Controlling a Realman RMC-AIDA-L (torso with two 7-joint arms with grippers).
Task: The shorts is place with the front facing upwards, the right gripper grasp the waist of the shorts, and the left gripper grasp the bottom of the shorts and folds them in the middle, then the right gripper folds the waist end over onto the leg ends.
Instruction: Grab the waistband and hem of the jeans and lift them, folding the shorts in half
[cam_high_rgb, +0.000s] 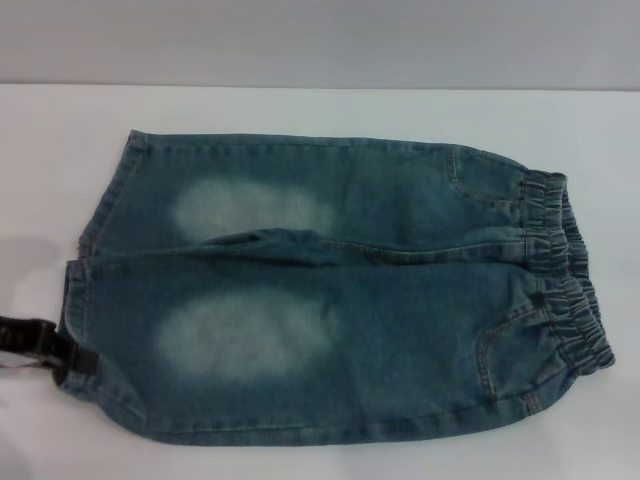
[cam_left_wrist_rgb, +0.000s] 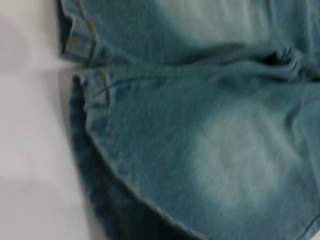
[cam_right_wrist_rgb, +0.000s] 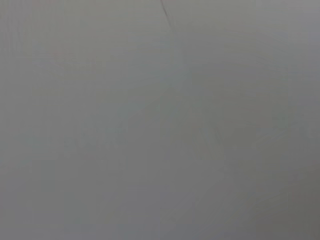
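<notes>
The blue denim shorts (cam_high_rgb: 330, 290) lie flat on the white table (cam_high_rgb: 300, 110), front up. Their elastic waist (cam_high_rgb: 565, 270) is at the right and the two leg ends (cam_high_rgb: 85, 270) at the left. My left gripper (cam_high_rgb: 78, 360) comes in low from the left edge and reaches the hem of the near leg. The left wrist view shows the shorts (cam_left_wrist_rgb: 210, 150) close up, with both leg hems (cam_left_wrist_rgb: 87, 90) and a faded patch, but none of the gripper's own parts. My right gripper shows in no view; the right wrist view holds only a plain grey surface.
Bare white tabletop (cam_high_rgb: 40, 180) surrounds the shorts on the far side and to the left. A grey wall (cam_high_rgb: 320, 40) runs behind the table's far edge.
</notes>
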